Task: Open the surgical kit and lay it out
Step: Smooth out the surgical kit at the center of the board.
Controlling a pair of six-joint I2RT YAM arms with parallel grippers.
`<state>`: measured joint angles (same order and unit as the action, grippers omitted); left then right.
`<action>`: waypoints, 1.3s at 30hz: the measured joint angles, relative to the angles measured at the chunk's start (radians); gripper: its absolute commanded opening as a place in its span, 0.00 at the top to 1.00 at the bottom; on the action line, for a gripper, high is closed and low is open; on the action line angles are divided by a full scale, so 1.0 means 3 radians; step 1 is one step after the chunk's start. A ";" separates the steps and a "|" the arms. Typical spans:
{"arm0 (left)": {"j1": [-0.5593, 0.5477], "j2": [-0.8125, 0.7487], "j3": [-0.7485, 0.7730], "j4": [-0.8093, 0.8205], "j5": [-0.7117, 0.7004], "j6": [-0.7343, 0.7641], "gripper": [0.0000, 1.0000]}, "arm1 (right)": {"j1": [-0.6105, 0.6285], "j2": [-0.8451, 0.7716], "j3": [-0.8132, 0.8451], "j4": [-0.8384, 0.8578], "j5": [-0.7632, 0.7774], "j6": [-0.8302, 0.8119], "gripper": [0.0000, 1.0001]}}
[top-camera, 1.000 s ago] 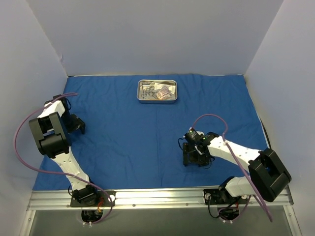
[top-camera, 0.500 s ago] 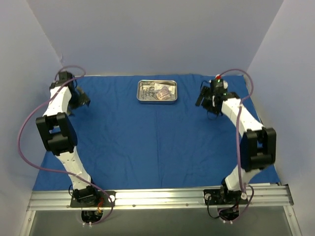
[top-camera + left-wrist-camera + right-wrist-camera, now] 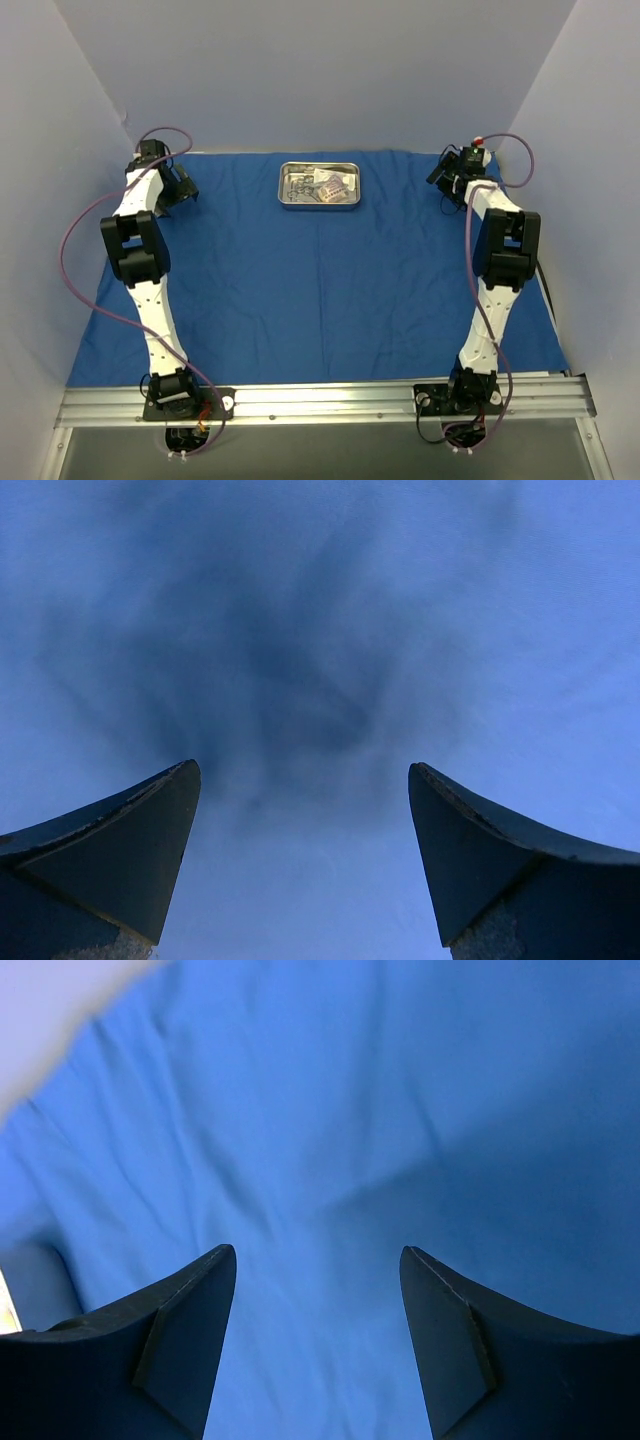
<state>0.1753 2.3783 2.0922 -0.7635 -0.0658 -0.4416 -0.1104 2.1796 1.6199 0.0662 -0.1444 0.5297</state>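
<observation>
Left pincer (image 3: 300,770) — released, dark fingers (image 3: 120,850) spread wide, nothing between, only shadowed cloth beneath. Positioned above the far-left corner of the blue cloth wrap (image 3: 300,290), arm stretched away from its base. Right pincer (image 3: 318,1250) — likewise released, nothing gripped, over rumpled cloth by the far-right corner, pale wall (image 3: 50,1010) at the wrist view's upper left. Wrap spread out flat, lightly creased. Small steel tray (image 3: 282,186) resting on the wrap at far centre, between both pincers, well apart from each. Inside the tray: silver instruments (image 3: 298,187) and a clear packet (image 3: 336,184), bunched together, count unclear.
</observation>
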 measured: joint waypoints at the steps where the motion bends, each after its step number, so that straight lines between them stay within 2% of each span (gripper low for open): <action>1: 0.0000 0.0060 0.0038 -0.0001 -0.0001 0.0018 0.06 | -0.0009 0.0088 0.0090 0.0067 -0.0037 0.0001 0.38; 8: -0.0003 0.0407 0.0516 -0.0154 -0.0070 0.0121 0.05 | -0.0085 0.0476 0.0298 0.0323 -0.0156 0.0011 0.38; 14: 0.0061 0.0608 0.0884 -0.0354 -0.0088 0.0116 0.05 | -0.0287 0.0580 0.0374 0.0434 -0.0237 0.0062 0.37; 27: 0.0212 0.0632 0.0946 -0.0467 -0.0067 0.0051 0.05 | -0.0787 0.0647 0.0529 0.0298 -0.0248 0.0046 0.37; 39: 0.0360 0.0594 0.1022 -0.0702 -0.0046 -0.0047 0.06 | -0.0745 0.0529 0.0556 -0.0107 -0.0141 -0.0089 0.37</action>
<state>0.2832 2.5565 2.3989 -0.9741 -0.0795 -0.4557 -0.3340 2.3383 1.7866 0.0341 -0.1867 0.5030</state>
